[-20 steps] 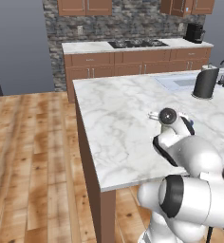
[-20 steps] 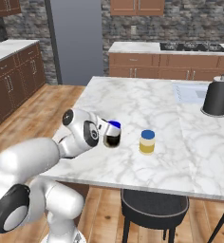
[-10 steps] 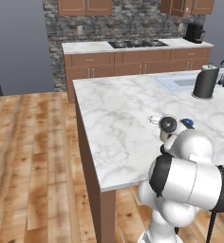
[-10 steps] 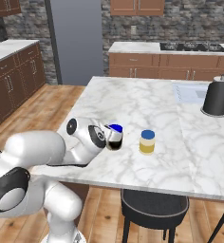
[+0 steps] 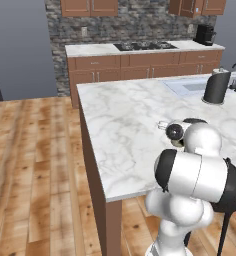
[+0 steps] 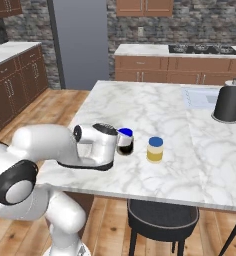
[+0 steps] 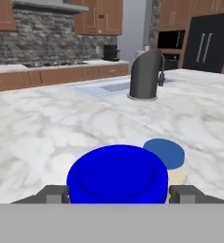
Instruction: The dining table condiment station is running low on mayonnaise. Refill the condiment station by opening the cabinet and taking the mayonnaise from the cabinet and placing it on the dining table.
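I've brought the mayonnaise [image 6: 124, 141] lower over the last second; it now sits at the worktop [image 6: 140, 105] surface, just beside a small yellow jar [image 6: 155, 149]. My fingers [image 7: 55, 193] flank its blue lid, seemingly clamped. Release comes next.

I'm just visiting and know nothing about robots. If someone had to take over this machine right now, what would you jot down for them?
Gripper: at the dining table, with the mayonnaise between its fingers. Whether it grips or has let go cannot be told from the pictures.
Mayonnaise: blue lid up, low over or on the marble near the table's front edge, beside the small yellow jar. The hand view shows its lid close up between the finger tips.
Done: the jar is out of the cabinet and at the table.
Left: make sure it stands on the marble, open the fingers, draw the arm back.
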You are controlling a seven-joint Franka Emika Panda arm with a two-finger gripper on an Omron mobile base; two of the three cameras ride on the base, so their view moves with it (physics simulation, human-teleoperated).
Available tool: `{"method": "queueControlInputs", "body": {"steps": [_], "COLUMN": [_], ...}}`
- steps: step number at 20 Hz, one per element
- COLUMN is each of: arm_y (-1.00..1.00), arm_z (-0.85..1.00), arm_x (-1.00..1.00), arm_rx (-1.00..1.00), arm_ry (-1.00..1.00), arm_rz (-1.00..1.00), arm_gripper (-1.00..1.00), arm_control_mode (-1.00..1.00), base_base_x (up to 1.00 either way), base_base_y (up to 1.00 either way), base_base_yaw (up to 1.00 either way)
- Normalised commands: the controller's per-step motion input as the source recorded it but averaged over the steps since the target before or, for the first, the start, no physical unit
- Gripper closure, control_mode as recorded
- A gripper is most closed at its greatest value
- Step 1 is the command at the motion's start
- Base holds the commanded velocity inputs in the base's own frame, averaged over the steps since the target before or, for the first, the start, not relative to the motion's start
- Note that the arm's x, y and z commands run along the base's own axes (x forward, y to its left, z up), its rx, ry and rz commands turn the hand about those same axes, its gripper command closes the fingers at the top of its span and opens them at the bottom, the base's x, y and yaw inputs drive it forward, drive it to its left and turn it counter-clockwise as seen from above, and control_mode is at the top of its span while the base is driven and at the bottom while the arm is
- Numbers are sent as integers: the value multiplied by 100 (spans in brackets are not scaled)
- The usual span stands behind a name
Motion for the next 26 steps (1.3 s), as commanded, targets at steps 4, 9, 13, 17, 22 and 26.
{"method": "queueControlInputs", "body": {"steps": [4,9,13,17,22,26], "arm_y": [0,0,0,0,0,14], "arm_z": [-59,-40,-3,7,13,71], "arm_x": [0,0,0,0,8,2], "arm_rx": [-5,-2,0,0,0,0], "arm_ry": [0,0,-1,0,-5,-9], "arm_rz": [-4,-4,-4,-1,0,0], "arm_gripper": [100,-100,-100,-100,-100,-100], "arm_control_mode": [-100,-100,-100,-100,-100,-100], "base_base_x": [0,0,0,0,0,0], "base_base_y": [0,0,0,0,0,0], "base_base_yaw": [0,0,0,0,0,0]}}
